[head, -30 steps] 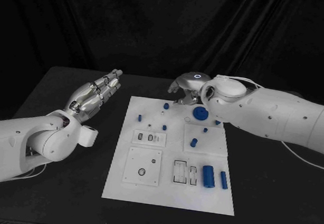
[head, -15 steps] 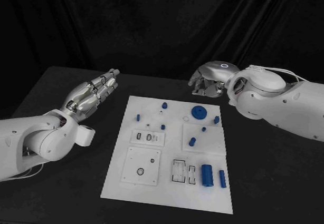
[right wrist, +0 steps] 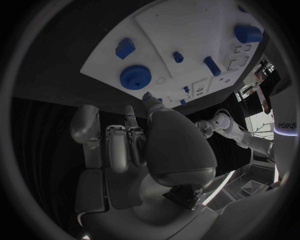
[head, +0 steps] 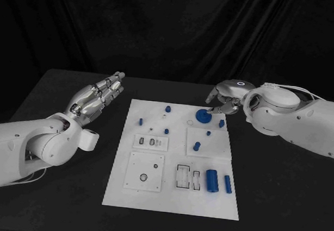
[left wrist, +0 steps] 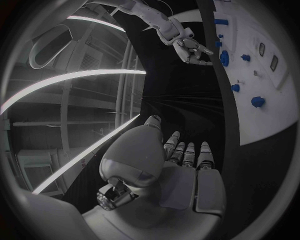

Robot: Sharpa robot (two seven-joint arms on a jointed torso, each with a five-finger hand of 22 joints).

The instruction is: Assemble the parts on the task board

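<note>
Head view – task board [head: 172, 195]: white plate mid-table, blue parts [head: 214, 181] on it.
Head view – left hand [head: 96, 97]: beside the board, fingers straight, holding nothing.
Head view – right hand [head: 225, 100]: fingers curled above the blue gear [head: 202, 116]; whether it touches, cannot tell.
Left wrist view – fingers [left wrist: 188, 156]: straight, empty.
Right wrist view – writing: "sharpa" on a white arm [right wrist: 284, 120].

Left arm comes in from the left edge, forearm angled up and away; left hand [head: 96, 97] flat, fingers straight, close together, holding nothing, palm facing sideways per left wrist view [left wrist: 181, 175]; right arm enters from the right edge, bulky forearm lying across toward centre; right hand [head: 225, 99] hangs at the far end, fingers [head: 217, 106] curled downward, nothing visible in them; right wrist view shows its fingers [right wrist: 119, 145] bent inward, thumb alongside, grasping nothing.
</note>
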